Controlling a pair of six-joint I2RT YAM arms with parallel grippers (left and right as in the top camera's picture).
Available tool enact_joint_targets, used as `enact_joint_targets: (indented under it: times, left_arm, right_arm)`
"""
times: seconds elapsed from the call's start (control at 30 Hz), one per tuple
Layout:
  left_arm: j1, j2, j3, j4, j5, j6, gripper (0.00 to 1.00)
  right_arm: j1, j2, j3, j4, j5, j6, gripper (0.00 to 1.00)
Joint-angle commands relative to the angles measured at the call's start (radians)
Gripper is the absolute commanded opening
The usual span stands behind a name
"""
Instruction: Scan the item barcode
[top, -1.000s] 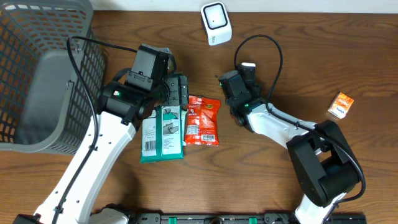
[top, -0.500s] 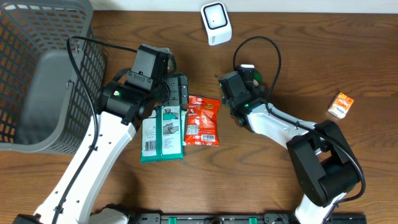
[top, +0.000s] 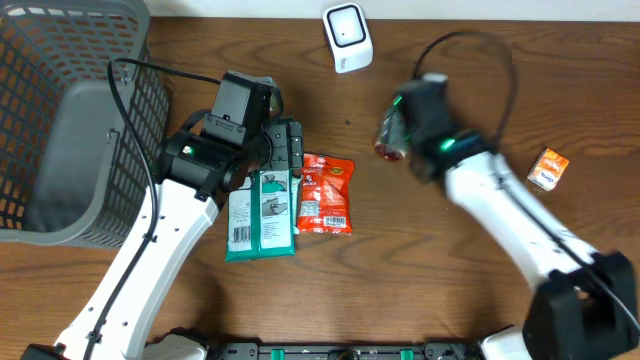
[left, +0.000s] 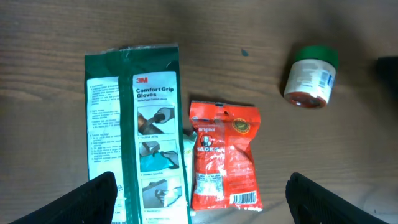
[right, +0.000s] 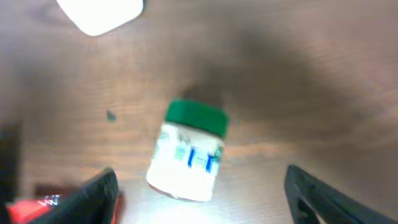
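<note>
The left arm (top: 150, 240) is stretching from the lower left of the overhead frame up toward the centre. The left pincer (left: 202, 199) is pointing downward, its jaws standing wide apart. The right arm (top: 520, 220) is slanting, blurred, from the lower right toward upper centre. The right pincer (right: 202, 199) is likewise gaping and gripping nothing.

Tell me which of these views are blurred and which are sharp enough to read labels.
Overhead: the right arm is smeared by motion blur, everything else crisp. Left wrist: sharp, the glove packet print is readable, the jar slightly soft. Right wrist: the whole frame is blurred, the jar's label illegible.
</note>
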Motion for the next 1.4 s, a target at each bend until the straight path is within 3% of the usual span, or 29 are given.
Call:
enact_joint_targets:
  times: [0.0,0.1,0.2,0.3,0.53,0.87,1.37]
  left_arm:
    - [0.0,0.003,0.017,0.0,0.002,0.009,0.87]
    - [0.0,0.003,0.017,0.0,0.002,0.009,0.87]
    - [0.0,0.003,0.017,0.0,0.002,0.01,0.87]
    - [0.0,0.003,0.017,0.0,0.002,0.009,0.88]
    - [0.0,0.003,0.017,0.0,0.002,0.009,0.87]
    - [0.0,0.003,0.017,0.0,0.002,0.01,0.87]
    - [0.0,0.003,0.017,0.0,0.002,0.01,0.87]
  right_arm:
    - [-0.084,0.036,0.191,-0.197,-0.197,0.02,0.81]
    - [-0.133,0.134,0.396,-0.428,-0.273,-0.017,0.82]
    - [-0.149,0.244,0.543,-0.557,-0.291,-0.044,0.92]
    - [-0.149,0.318,0.56,-0.547,-0.351,-0.073,0.99]
    - [-0.148,0.476,0.56,-0.5,-0.551,-0.013,0.99]
    - [-0.155,0.625,0.559,-0.475,-0.516,0.103,0.97]
    - [-0.19,0.646,0.559,-0.403,-0.5,0.098,0.93]
